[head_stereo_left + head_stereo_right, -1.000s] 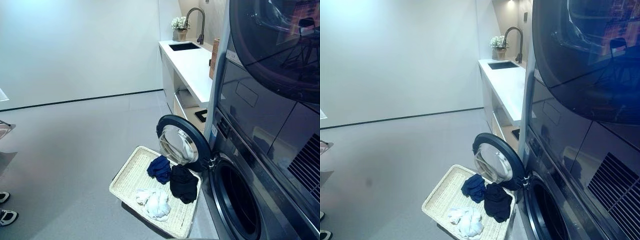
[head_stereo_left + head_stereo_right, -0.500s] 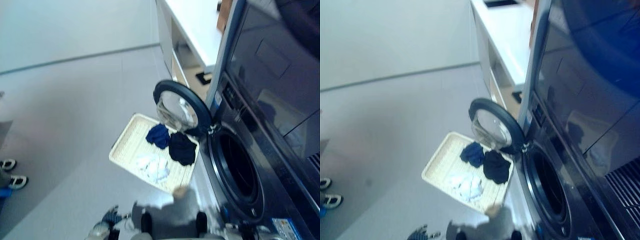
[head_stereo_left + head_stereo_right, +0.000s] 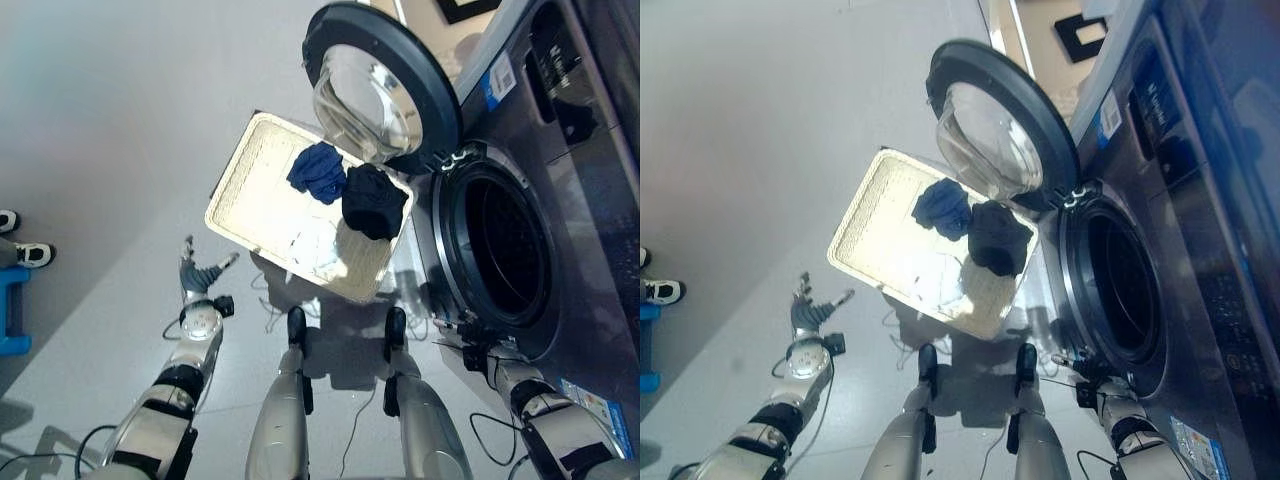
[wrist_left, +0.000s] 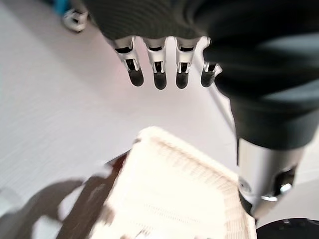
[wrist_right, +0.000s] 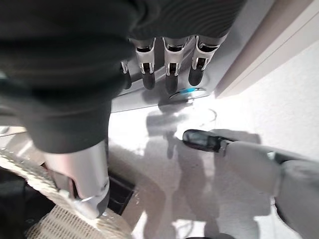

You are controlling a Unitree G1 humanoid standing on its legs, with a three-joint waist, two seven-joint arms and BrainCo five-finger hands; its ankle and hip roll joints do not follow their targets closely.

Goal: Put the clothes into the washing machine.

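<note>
From the left eye view, your left hand (image 3: 203, 274) hangs low over bare grey floor, fingers spread and holding nothing. Ahead of it and toward the machine sits the shallow cream woven basket (image 3: 240, 195). In the basket lie the clothes: a crumpled navy blue garment (image 3: 318, 171), a black garment (image 3: 374, 201) touching it on the machine side, and a pale white garment (image 3: 318, 245) nearest your hand. Beyond them the dark grey front-loading washing machine (image 3: 560, 230) stands with its round glass-centred door (image 3: 378, 85) swung open over the basket's far edge, the dark drum opening (image 3: 497, 260) clear. Your right hand (image 3: 478, 350) sits low, just below the drum rim.

The right eye view gives the same layout. A person's white-and-black shoe (image 3: 660, 291) shows well off to your left hand's outer side.

In the left wrist view, your fingers (image 4: 159, 74) hang straight and apart, with the basket rim (image 4: 174, 159) past them and no cloth touched.

In the right wrist view, the right hand's fingers (image 5: 172, 64) are likewise straight and slack, empty, close to the machine's grey front panel (image 5: 164, 94), with a basket corner (image 5: 65, 219) on the thumb side.

You are at the start: nothing is picked up yet. The next move, I judge, is to bring a hand over the basket and close it on one garment. Stickers show on the machine's front, but their print is too small to read.
</note>
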